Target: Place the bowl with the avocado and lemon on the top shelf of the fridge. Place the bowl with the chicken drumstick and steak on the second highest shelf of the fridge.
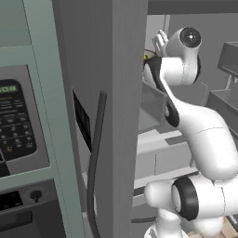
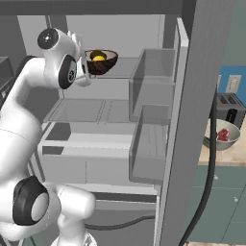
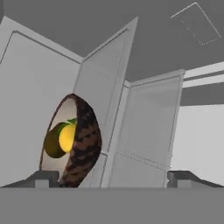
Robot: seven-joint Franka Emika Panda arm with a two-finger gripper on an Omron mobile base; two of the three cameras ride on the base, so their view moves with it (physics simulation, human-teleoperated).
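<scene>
The dark brown bowl (image 2: 102, 62) rests on the fridge's top shelf (image 2: 124, 71), holding the yellow lemon (image 2: 99, 58) and the green avocado (image 2: 96, 53). In the hand view the bowl (image 3: 83, 140) appears tipped on its side, with the lemon (image 3: 68, 136) and avocado (image 3: 52, 143) inside. My gripper (image 3: 113, 178) is open; the bowl's rim lies just inside the left fingertip (image 3: 43, 177), and the jaws stand wide apart. The pale bowl (image 2: 223, 136) with the red steak (image 2: 223, 134) sits on the counter at the right. The chicken drumstick is hidden.
The open fridge door (image 2: 192, 120) with its bins (image 2: 153, 81) stands between the shelves and the counter (image 2: 226, 157). A toaster (image 2: 227, 109) sits behind the pale bowl. The second shelf (image 2: 81, 110) lies below the wrist. An oven panel (image 1: 18, 121) shows on the left.
</scene>
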